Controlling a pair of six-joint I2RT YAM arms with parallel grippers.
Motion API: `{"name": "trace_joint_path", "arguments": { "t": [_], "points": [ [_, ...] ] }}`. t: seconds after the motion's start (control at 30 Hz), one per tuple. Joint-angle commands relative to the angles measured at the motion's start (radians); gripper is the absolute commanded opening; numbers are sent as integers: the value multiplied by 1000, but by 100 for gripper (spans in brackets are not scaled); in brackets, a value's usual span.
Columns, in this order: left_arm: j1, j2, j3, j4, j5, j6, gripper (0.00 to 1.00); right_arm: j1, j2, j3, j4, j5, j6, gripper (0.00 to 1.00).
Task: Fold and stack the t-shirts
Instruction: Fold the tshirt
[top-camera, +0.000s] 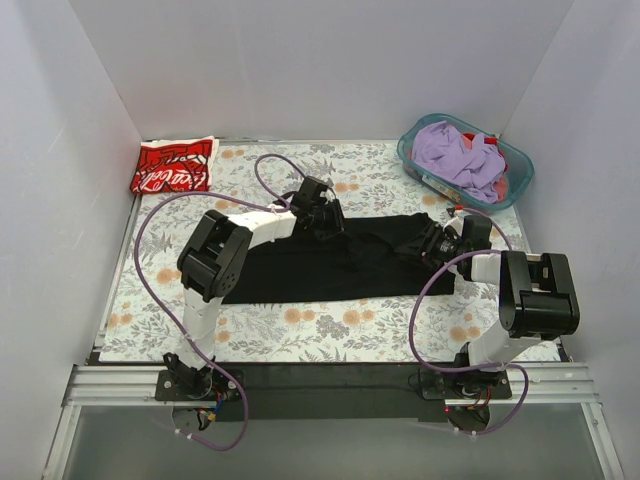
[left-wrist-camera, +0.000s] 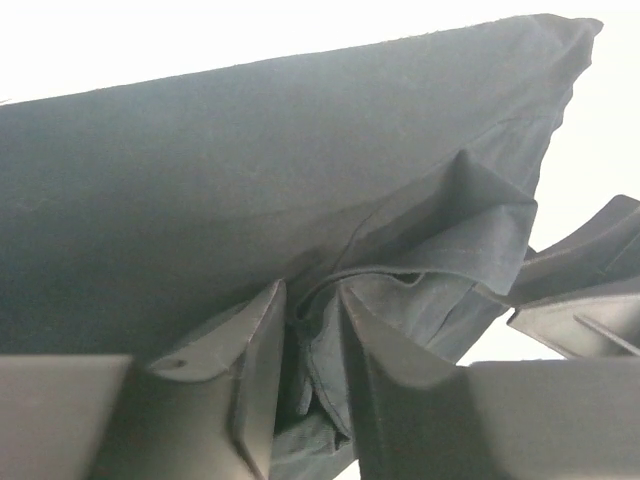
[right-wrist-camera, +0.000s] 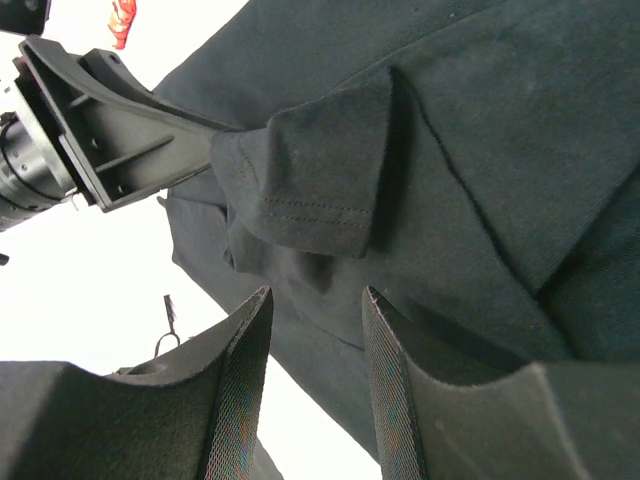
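The black t-shirt (top-camera: 330, 268) lies spread across the middle of the floral table, its far edge bunched up. My left gripper (top-camera: 326, 226) sits at that far edge near the middle. In the left wrist view its fingers (left-wrist-camera: 312, 290) are closing on a gathered fold of the black t-shirt (left-wrist-camera: 250, 180). My right gripper (top-camera: 430, 243) is at the shirt's right end. It stands open (right-wrist-camera: 319, 292) just over the cloth, by a folded-over sleeve (right-wrist-camera: 310, 180), with nothing pinched. The red t-shirt (top-camera: 172, 166) with white print lies folded at the far left corner.
A teal basket (top-camera: 519, 166) holding purple and red clothes stands at the far right corner. White walls enclose the table on three sides. The purple cables loop over the table beside each arm.
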Motion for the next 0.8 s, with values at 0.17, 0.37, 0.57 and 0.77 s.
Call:
{"name": "trace_joint_path", "arguments": {
  "t": [0.17, 0.37, 0.57, 0.77],
  "points": [
    [-16, -37, 13, 40, 22, 26, 10, 4, 40, 21, 85, 23, 40, 48],
    [-14, -86, -25, 72, 17, 40, 2, 4, 88, 21, 151, 16, 75, 48],
    [-16, -115, -48, 89, 10, 46, 1, 5, 125, 38, 202, -2, 101, 47],
    [-16, -133, -59, 95, -12, 57, 1, 18, 159, 84, 233, -31, 130, 45]
  ]
}}
